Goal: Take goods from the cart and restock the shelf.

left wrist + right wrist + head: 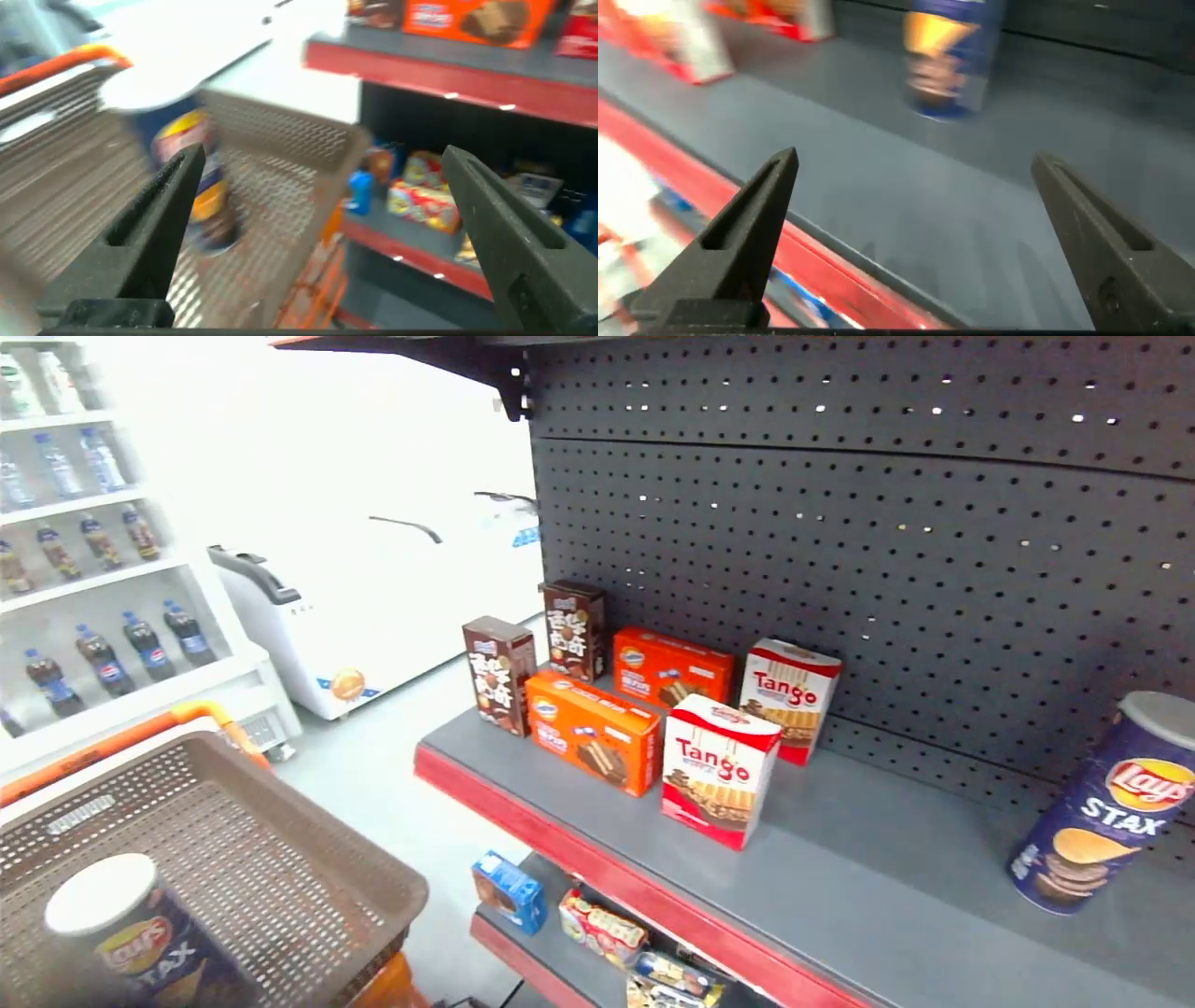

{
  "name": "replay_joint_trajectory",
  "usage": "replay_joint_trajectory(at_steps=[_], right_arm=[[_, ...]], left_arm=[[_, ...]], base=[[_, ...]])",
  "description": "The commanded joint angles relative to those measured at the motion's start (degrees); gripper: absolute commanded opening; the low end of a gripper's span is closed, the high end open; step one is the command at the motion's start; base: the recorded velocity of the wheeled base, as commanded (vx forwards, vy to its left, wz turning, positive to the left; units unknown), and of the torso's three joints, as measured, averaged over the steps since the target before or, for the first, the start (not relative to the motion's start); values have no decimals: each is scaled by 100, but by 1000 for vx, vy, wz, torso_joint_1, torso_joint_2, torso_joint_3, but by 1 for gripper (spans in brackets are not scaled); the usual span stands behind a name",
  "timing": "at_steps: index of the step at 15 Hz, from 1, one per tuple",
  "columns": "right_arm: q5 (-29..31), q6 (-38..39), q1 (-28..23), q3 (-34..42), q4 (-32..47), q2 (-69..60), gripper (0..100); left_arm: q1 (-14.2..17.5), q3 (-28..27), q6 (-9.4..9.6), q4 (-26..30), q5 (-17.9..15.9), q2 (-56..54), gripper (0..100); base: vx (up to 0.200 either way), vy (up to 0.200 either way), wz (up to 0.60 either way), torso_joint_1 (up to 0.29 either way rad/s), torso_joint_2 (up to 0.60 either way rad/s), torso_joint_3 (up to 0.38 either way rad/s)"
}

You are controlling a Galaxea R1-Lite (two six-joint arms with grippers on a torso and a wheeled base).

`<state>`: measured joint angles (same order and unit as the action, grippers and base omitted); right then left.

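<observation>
- The left end effector is released and empty, its fingers spread wide, with the brown cart basket in front of it.
- One blue chip can stands upright inside that basket.
- The right end effector is also released and empty, over the grey shelf.
- A second chip can stands on the shelf, well apart from the snack boxes.

Left pincer: two dark grey, near-black fingers, wedge-shaped, broad at the root and narrowing to blunt tips (matte, not glossy), a stepped notch on one finger's edge, a flat dark bar at the base. Right pincer: same dark wedge fingers, same stepped notch and base bar.
</observation>
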<state>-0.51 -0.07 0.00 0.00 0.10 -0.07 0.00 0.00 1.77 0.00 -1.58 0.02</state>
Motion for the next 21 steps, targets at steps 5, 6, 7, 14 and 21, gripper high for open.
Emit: replay_joint_trajectory(at_steps=[5, 6, 7, 14, 21], right_arm=[[-2, 7, 0, 0, -10, 7, 100], [7, 7, 0, 0, -10, 7, 100], [7, 7, 0, 0, -10, 7, 100], [7, 7, 0, 0, -10, 7, 100], [7, 7, 0, 0, -10, 7, 100]], left_arm=[[-9, 0, -10, 0, 0, -2, 100], [-9, 0, -1, 0, 0, -2, 100], [-18, -18, -10, 9, 0, 15, 100], [-9, -211, 87, -35, 616, -2, 100], [-396, -3806, 509, 2399, 264, 3619, 100]], base=[[0, 0, 240, 1, 0, 0], [0, 0, 0, 0, 0, 0], [0, 0, 0, 0, 0, 0], [0, 0, 0, 0, 0, 0], [0, 0, 0, 0, 0, 0]])
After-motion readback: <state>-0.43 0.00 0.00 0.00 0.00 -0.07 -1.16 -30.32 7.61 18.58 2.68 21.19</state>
